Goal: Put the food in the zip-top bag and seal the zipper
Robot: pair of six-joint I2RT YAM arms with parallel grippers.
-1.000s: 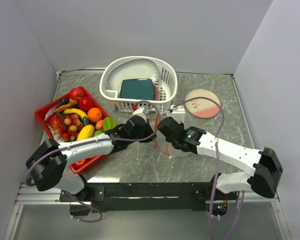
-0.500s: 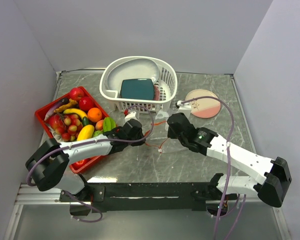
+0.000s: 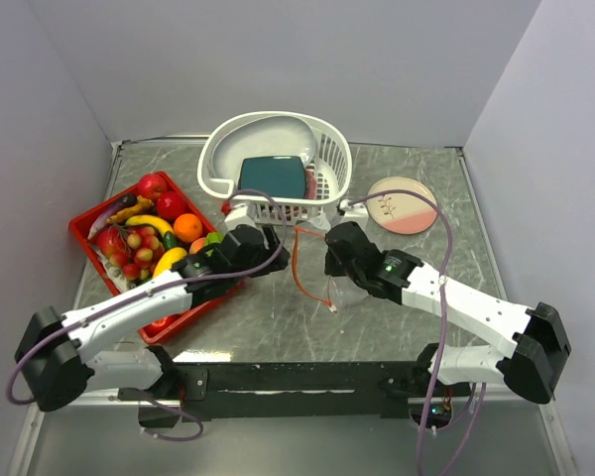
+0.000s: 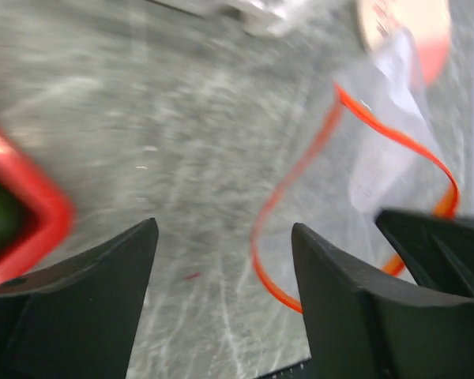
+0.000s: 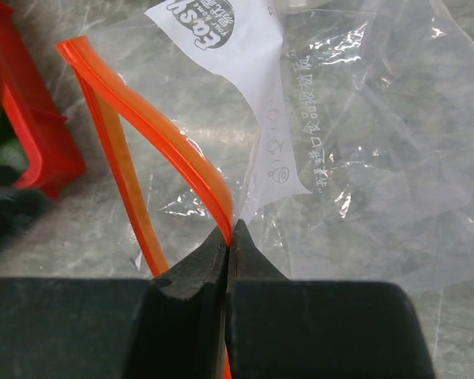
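- Far left, close along the left edge of the table [image 3: 278, 327]: red tray [image 3: 82, 224], heaped with the food [image 3: 144, 243] (grapes, banana, lemon, orange, apples), none of it in the bag.
- Over the tray's right corner: left jaws, spread wide and holding nothing. In the left wrist view, bare table and a curve of the zipper between the fingers [image 4: 87, 308], with the tray corner at the left margin.
- Behind, toward the back edge: white basket [image 3: 329, 149] with a teal slab [image 3: 273, 177] inside, near the top end of the orange strip.
- Centre: zipper [image 3: 297, 266], curling in an open loop, apart from the left jaws. Strip of bare table between loop and tray.
- Just right of the loop: right jaws, pinched tight on the zipper's edge. Zip-top bag [image 5: 363, 158] crumpled beyond the fingertips, its mouth parted toward the tray.
- Right rear: pink plate [image 3: 402, 203], apart from the bag.
- Along the near edge and the right side: bare table in front of the bag and beyond the right arm [image 3: 476, 309].
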